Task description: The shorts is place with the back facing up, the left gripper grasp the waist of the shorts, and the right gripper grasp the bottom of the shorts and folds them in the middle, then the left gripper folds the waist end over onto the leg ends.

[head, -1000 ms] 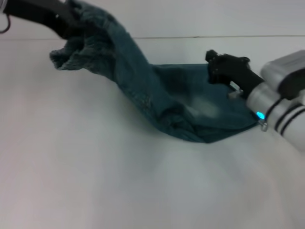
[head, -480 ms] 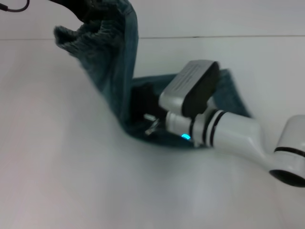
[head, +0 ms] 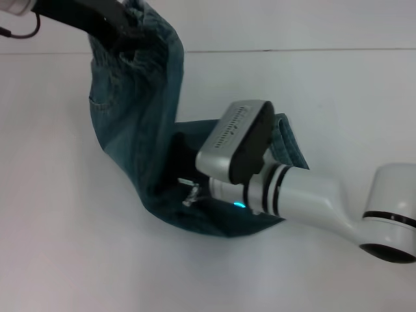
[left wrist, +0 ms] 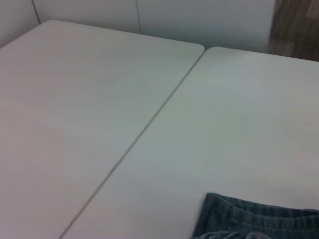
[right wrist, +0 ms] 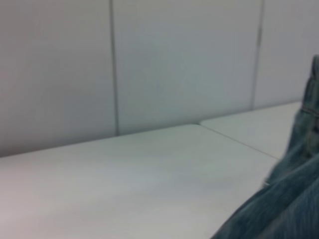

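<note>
The left gripper [head: 127,29] sits high at the far left of the head view, its black fingers clamped on the waist [head: 140,26] of the shorts [head: 140,123] and holding that end up off the table [head: 78,247]. From the grip the denim hangs down in a broad, curved sheet, a pocket seam showing on its left side, and bends at the bottom into a fold that rests on the table. The left wrist view shows a ruched strip of the waist [left wrist: 259,219] at its edge and a hemmed part of the shorts lying on the white table [left wrist: 99,99], near the seam between two tabletops.

The right gripper [head: 185,172] is low in the middle, a little above the table at the hanging denim, just inside the bend. Its silver and black wrist covers it, so I cannot tell whether its fingers are open or closed. A blue light glows on the wrist. Behind the wrist, a strip of hem [head: 289,146] lies flat on the table. The right wrist view shows denim [right wrist: 289,194] close by, with the table [right wrist: 124,174] and a pale panelled wall [right wrist: 174,59] beyond.
</note>
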`<state>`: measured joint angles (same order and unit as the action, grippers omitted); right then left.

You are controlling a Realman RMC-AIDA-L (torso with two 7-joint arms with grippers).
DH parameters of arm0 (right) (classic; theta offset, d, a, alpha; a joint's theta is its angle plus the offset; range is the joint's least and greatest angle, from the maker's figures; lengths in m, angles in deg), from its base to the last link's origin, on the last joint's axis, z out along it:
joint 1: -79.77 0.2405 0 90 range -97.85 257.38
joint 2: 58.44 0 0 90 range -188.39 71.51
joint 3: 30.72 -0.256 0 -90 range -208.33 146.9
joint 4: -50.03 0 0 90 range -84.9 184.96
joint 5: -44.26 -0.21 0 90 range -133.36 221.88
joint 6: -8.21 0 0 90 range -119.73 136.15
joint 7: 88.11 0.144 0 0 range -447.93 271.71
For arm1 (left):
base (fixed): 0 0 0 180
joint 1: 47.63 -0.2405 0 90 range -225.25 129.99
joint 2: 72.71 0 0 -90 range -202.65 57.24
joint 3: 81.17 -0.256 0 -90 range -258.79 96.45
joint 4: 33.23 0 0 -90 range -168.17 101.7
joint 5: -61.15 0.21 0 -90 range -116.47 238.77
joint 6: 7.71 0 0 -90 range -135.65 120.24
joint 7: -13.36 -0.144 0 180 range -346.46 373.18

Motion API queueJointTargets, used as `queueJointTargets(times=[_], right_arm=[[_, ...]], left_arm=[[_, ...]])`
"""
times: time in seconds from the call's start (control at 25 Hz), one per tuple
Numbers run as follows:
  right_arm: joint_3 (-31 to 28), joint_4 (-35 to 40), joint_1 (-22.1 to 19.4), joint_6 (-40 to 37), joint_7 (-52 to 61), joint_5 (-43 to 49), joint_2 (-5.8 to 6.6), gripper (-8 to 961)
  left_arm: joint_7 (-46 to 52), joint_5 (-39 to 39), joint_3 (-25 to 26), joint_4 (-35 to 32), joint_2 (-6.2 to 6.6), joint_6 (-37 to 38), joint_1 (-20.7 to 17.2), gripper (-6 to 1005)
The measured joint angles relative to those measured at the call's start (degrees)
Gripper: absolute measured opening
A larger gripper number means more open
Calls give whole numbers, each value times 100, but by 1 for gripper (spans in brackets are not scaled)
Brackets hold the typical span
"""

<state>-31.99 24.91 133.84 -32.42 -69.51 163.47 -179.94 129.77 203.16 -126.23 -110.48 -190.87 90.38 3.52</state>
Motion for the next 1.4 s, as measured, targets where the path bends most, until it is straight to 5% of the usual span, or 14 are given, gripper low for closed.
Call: queueJointTargets(times=[0.28,0.6,0.8,1.08,1.32,1.4], right_arm=[[-517,648,-830,-578,-5,10,51,22],[-2253,1757,-1586,-1630,-7,-22,122,22],[-3031,2267,-1755,-2214,202,-386,174,23],[-3087,2468,-1783,-2278,492,-470,173,25],[-3092,2422,-1803,-2265,503,-469,163,27],[-3093,2418,-1796,-2265,507,-469,162,28]], left_arm=[[-55,-6,-280,-1,-202,25,-75,98],[-249,-48,-629,216,-567,-207,-53,98],[-248,-432,-1354,873,-588,-809,-122,96],[-240,-1371,-1850,1948,-598,-1927,-105,95],[-336,-1604,-2423,2242,-596,-2205,-145,94],[-337,-1615,-2500,2234,-601,-2258,-187,219]])
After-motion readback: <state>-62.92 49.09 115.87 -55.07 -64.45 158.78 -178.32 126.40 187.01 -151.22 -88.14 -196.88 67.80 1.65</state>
